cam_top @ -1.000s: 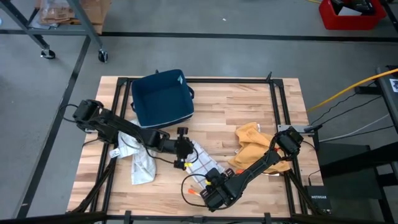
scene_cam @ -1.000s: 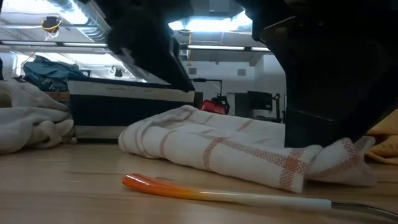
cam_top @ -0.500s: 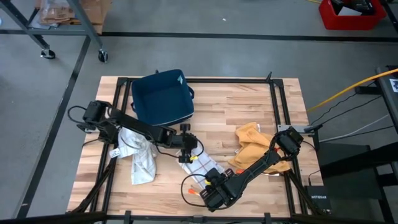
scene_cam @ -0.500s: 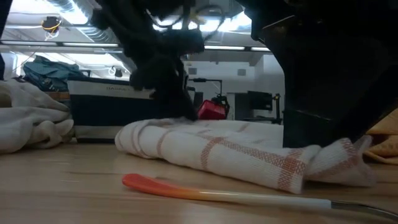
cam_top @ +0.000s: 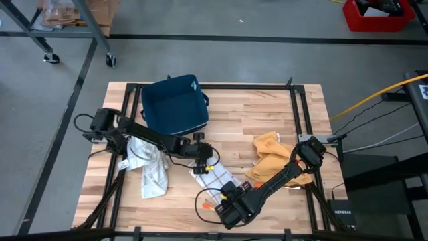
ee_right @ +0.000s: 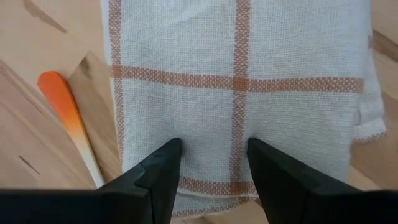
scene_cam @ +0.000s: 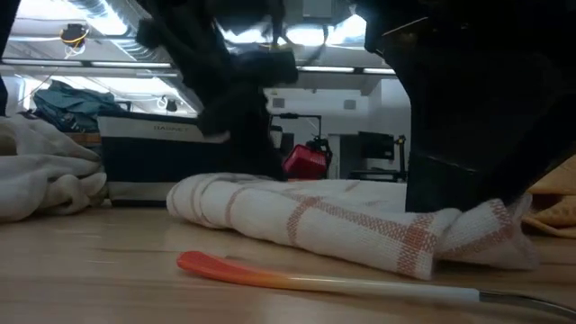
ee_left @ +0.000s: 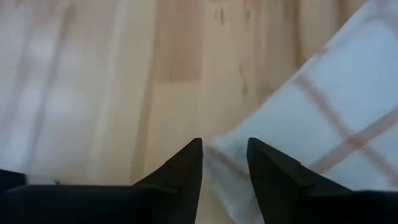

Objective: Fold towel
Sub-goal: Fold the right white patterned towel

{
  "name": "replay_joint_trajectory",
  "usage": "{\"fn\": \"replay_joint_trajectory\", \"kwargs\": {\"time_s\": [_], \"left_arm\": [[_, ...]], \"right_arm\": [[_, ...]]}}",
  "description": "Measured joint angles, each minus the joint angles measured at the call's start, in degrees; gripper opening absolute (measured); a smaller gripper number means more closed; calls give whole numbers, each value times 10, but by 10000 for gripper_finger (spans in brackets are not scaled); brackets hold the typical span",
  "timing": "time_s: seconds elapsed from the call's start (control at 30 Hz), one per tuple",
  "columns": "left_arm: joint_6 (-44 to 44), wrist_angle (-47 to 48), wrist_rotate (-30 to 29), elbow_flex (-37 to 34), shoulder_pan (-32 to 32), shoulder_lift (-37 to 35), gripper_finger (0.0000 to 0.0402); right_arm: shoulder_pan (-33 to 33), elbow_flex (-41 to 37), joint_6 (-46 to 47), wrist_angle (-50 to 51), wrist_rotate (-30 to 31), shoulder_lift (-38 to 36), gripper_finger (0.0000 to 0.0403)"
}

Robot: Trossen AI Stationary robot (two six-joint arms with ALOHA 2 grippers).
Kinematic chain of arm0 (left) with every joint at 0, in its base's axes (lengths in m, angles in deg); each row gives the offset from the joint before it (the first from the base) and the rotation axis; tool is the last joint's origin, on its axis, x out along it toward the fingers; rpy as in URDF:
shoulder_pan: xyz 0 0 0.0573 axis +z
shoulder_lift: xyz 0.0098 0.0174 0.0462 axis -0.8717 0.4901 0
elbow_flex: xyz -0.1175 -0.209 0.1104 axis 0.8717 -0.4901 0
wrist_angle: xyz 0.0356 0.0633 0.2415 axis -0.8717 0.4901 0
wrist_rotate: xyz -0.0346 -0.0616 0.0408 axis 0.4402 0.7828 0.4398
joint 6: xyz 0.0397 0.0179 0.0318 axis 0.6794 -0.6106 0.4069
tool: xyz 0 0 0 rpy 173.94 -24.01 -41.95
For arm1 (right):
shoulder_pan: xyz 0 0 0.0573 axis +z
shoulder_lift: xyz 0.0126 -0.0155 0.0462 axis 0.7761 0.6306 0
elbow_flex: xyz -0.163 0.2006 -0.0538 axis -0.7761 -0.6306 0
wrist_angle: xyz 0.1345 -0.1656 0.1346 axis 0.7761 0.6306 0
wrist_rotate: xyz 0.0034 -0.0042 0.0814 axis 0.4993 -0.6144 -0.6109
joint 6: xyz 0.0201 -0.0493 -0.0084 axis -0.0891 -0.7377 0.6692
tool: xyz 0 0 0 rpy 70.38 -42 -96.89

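A: Where is the towel [cam_top: 212, 175] lying at the moment?

B: It is lying near the front middle of the wooden worktop [cam_top: 254, 114], white with orange checked lines, bunched into a low roll when I am looking from table height [scene_cam: 342, 225].

A: And what are the two arms doing?

B: The left gripper [cam_top: 202, 159] is reaching in over the towel's far end. In its wrist view the fingers [ee_left: 186, 168] are standing a narrow gap apart with the towel's corner [ee_left: 323, 112] lying in that gap; whether they are pinching the cloth, I cannot tell.

A: The right one?

B: The right gripper [cam_top: 231, 201] is sitting at the towel's near end. Its fingers [ee_right: 163, 168] are spread fairly wide and are resting down on the checked cloth [ee_right: 239, 87], with fabric showing between them. They are not closed on anything that I am seeing.

A: What else is lying about?

B: An orange-tipped utensil [ee_right: 65, 115] is lying just beside the towel's edge, in front of the roll in the low view [scene_cam: 270, 274]. A navy fabric bin [cam_top: 172, 106] is sitting at the back left, a crumpled pale cloth [cam_top: 148, 169] is lying under the left arm, and a yellow cloth [cam_top: 271, 155] is heaped to the right, close beside the towel.
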Motion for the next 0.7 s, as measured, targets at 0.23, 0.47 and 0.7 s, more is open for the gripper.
{"fn": "replay_joint_trajectory", "kwargs": {"time_s": [0.23, 0.47, 0.7], "left_arm": [[10, 15, -1, 1, -16, -105, 119], [9, 79, -3, 1, -46, -236, 119], [-23, 166, 6, 1, -113, -353, 119]], "right_arm": [[0, 57, -18, 44, 29, -1, 188], [-5, 117, -63, 95, 64, -2, 188], [-17, 121, -91, 92, 55, -2, 188]]}}
